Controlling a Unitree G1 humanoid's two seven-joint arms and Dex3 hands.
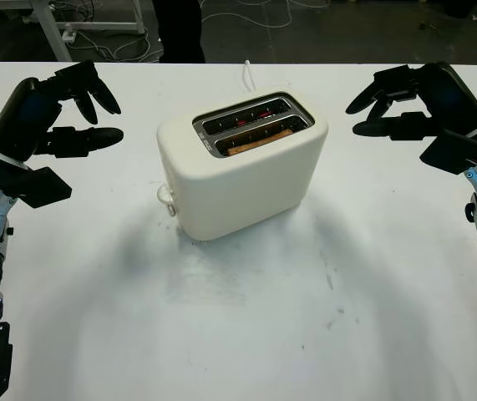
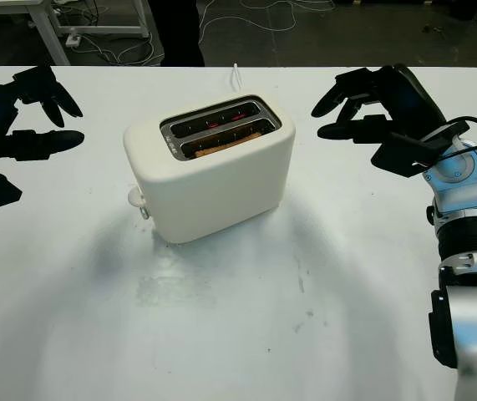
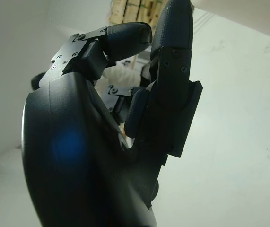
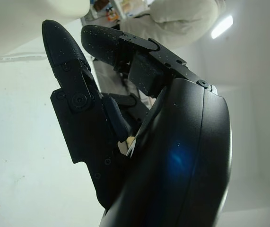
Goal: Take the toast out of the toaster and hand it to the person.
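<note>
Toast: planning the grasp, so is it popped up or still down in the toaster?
Down. The toast sits low in the near slot of the toaster, its top edge below the rim.

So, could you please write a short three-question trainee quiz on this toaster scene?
1. True or false: the toast sits in the toaster slot nearer the robot.
2. Which hand holds something? A) left hand B) right hand C) neither
3. Fill in: the toaster stands on the white ____, between the two hands.

Key: 1 true; 2 C, both are empty, one on either side of the toaster; 3 table.
</note>
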